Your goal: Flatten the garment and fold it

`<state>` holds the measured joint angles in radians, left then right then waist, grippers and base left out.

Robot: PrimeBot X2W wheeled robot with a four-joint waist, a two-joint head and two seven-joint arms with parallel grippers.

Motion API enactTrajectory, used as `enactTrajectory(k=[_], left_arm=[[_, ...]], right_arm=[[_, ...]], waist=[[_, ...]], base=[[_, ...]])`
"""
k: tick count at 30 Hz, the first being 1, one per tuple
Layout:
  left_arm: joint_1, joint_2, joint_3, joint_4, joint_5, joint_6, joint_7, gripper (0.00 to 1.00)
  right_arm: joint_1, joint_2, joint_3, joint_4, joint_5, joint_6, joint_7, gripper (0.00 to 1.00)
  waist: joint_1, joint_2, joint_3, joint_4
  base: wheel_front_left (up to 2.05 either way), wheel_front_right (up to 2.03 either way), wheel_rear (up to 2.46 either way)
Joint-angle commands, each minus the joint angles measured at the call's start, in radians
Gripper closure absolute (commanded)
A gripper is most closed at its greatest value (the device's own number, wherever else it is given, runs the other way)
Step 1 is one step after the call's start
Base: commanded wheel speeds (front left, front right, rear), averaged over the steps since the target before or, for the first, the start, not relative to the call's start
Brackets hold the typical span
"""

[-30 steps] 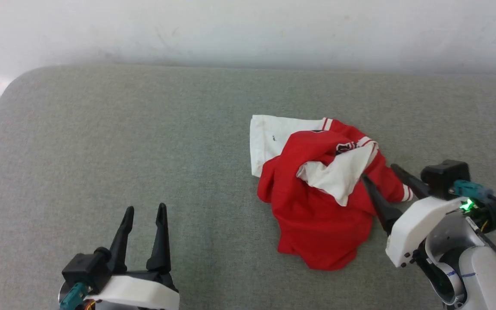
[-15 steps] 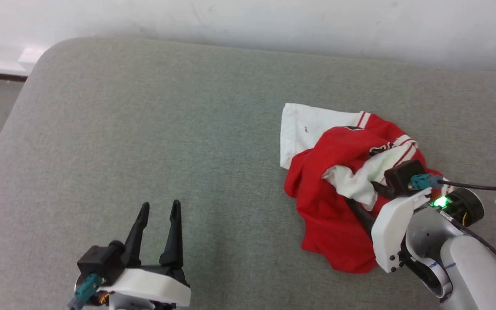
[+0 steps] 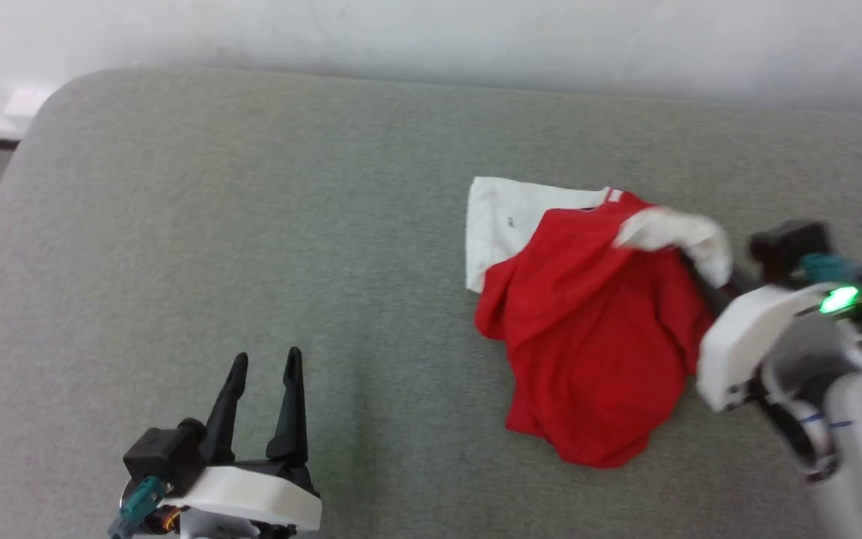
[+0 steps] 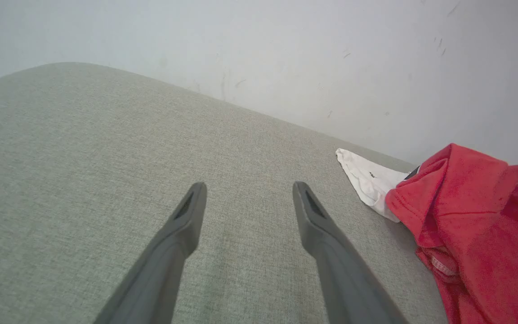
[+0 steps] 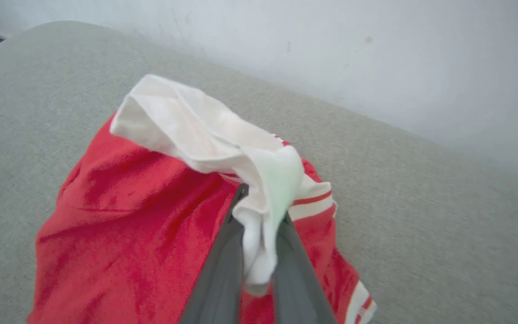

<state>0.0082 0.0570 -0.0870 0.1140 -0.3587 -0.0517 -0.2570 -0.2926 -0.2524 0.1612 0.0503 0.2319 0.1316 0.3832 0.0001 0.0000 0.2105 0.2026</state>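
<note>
Garment (image 3: 588,337): crumpled on grey padded surface (image 3: 251,224), right of centre in head view. Red body bunched, one white sleeve flat at its 11 o'clock. Right gripper (image 3: 715,281) at garment's 2 o'clock edge, fingers pinched on other white sleeve, sleeve held raised above red cloth. Left gripper (image 3: 263,363) at garment's 8 o'clock, well apart, fingers spread above bare surface.

One garment (image 3: 595,352); two end effectors (image 3: 266,355) (image 5: 263,202) (dark-fingered)
</note>
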Motion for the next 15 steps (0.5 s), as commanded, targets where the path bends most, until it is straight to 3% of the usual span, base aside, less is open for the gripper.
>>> enactTrajectory(k=[1, 7, 10, 14, 15], left_arm=[[-0.006, -0.005, 0.007, 0.001, 0.009, -0.004, -0.005, 0.00], [0.000, -0.005, 0.026, -0.003, 0.023, -0.007, -0.005, 0.00], [-0.001, -0.006, 0.027, -0.001, 0.027, -0.011, -0.005, 0.00], [-0.004, -0.006, 0.025, 0.004, 0.027, -0.015, -0.005, 0.00], [-0.005, -0.006, 0.024, 0.007, 0.027, -0.016, -0.005, 0.00]], right_arm=[[-0.004, -0.018, -0.043, -0.023, -0.019, -0.001, -0.012, 1.00], [0.148, -0.071, -0.306, -0.093, -0.120, -0.001, -0.031, 1.00], [0.277, -0.048, -0.421, -0.112, -0.151, -0.001, -0.042, 1.00], [0.372, -0.016, -0.476, -0.080, -0.161, -0.001, -0.074, 1.00], [0.392, -0.002, -0.486, -0.064, -0.170, -0.001, -0.086, 0.90]], waist=[[-0.0001, 0.0000, -0.028, -0.052], [-0.0001, 0.0000, -0.031, -0.113], [-0.0001, 0.0000, -0.020, -0.127], [-0.0001, 0.0000, -0.008, -0.136], [-0.0001, 0.0000, -0.007, -0.138]], base=[[0.00, 0.00, 0.00], [0.00, 0.00, 0.00], [0.00, 0.00, 0.00], [0.00, 0.00, 0.00], [0.00, 0.00, 0.00]])
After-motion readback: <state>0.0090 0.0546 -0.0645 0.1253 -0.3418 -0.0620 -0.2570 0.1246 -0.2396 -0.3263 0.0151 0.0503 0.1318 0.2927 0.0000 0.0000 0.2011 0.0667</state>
